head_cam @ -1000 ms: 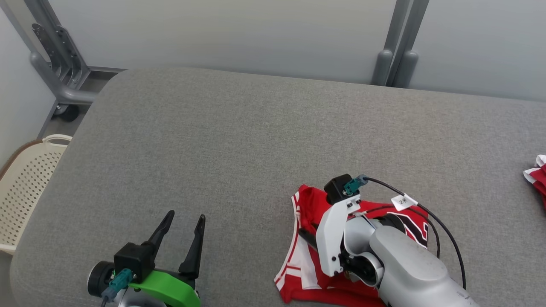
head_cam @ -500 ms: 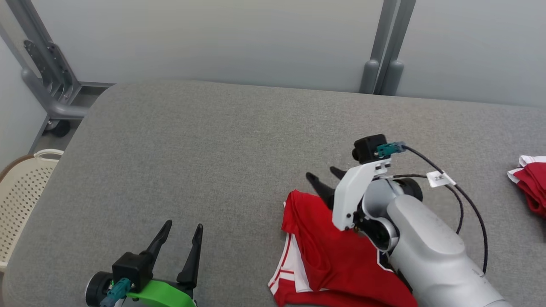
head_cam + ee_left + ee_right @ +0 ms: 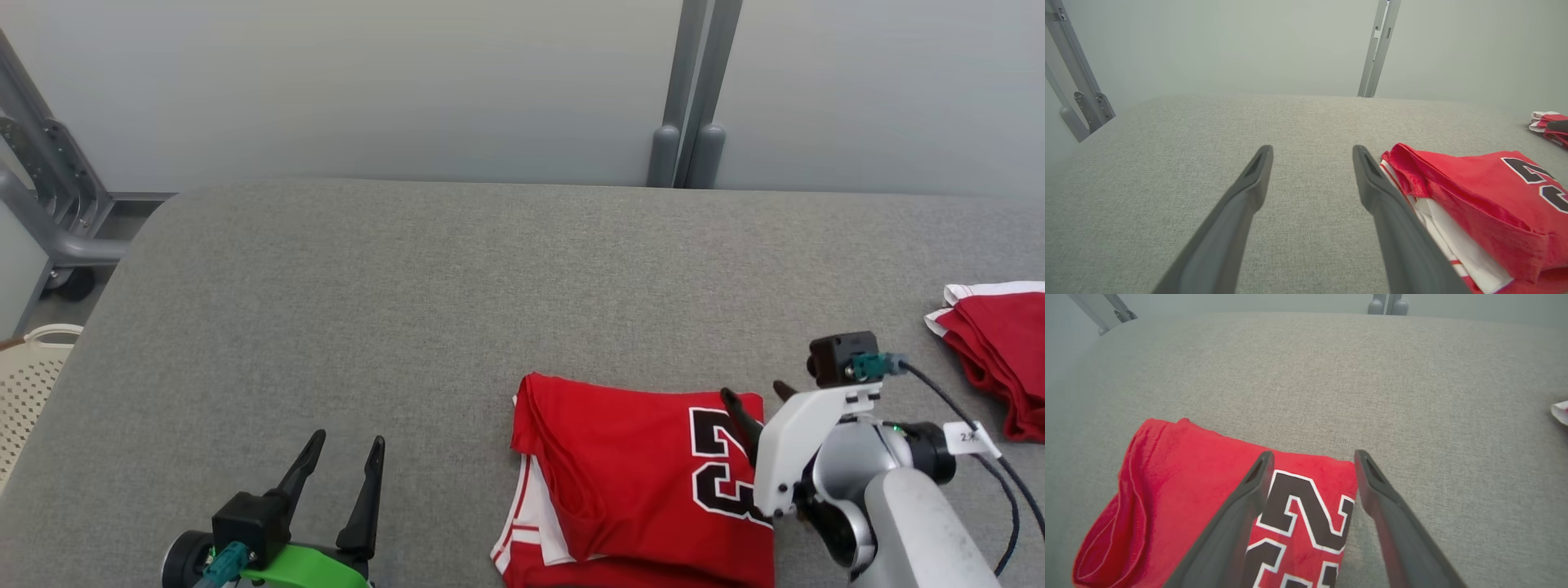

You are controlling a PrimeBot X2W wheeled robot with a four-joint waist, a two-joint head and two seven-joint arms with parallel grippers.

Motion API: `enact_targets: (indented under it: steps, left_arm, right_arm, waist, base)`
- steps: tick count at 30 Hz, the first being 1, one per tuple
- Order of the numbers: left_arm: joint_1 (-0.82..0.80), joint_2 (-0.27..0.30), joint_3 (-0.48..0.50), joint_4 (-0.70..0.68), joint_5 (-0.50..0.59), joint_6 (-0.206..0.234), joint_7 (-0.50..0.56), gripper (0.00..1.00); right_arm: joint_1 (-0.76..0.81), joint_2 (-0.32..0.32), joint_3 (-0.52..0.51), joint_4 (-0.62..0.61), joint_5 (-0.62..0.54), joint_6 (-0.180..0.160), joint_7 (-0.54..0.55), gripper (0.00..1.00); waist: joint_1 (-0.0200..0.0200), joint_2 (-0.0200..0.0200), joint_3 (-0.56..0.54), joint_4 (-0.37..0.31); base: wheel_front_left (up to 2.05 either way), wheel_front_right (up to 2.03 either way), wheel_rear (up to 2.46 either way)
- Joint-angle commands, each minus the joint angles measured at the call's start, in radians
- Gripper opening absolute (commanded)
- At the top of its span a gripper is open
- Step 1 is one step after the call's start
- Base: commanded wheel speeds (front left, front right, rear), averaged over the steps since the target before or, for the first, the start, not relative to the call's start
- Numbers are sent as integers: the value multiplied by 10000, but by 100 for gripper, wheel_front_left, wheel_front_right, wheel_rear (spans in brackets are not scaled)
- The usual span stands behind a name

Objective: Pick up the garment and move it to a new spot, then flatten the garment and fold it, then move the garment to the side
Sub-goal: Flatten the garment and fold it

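Grey table [image 3: 367,286], folded red jersey [image 3: 620,457], second red garment [image 3: 1000,343] well apart

Head view downward, wrist views low, seemingly near, sharing garment [image 3: 620,445]

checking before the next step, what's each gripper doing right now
left gripper: open, holding nothing
right gripper: open over the red jersey, holding nothing

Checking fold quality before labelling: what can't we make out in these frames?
Near edge of the jersey: head view, cut off by the bottom edge.
Its number: head view, partly behind the right pincer; right wrist view, cut by the bottom edge.
The second red garment: head view, cut by the right edge.
The basket: head view, mostly beyond the left edge.
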Motion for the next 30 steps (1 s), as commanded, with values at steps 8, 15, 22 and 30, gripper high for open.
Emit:
enact_targets:
  steps: [8,15,22,30]
  left_arm:
    - [-227,-10,68,-67,67,-9,-30,100]
    - [-527,-2,-57,-30,68,-13,-30,100]
    - [-754,21,-252,36,1,-16,-30,100]
    - [-855,57,-320,15,-42,-17,-30,100]
  right_arm:
    - [1436,194,1370,-1454,-295,-3,253,0]
    - [843,240,2457,-301,-454,-1,-338,0]
    - [21,240,3415,1191,23,-1,-833,0]
    - [-555,241,4974,2013,846,-1,-1242,0]
  waist:
    - [0,0,226,-161]
    - [0,0,472,60]
    - [0,0,626,453]
    - [0,0,774,722]
  base:
    - [0,0,0]
    - [0,0,0]
    - [0,0,0]
    - [0,0,0]
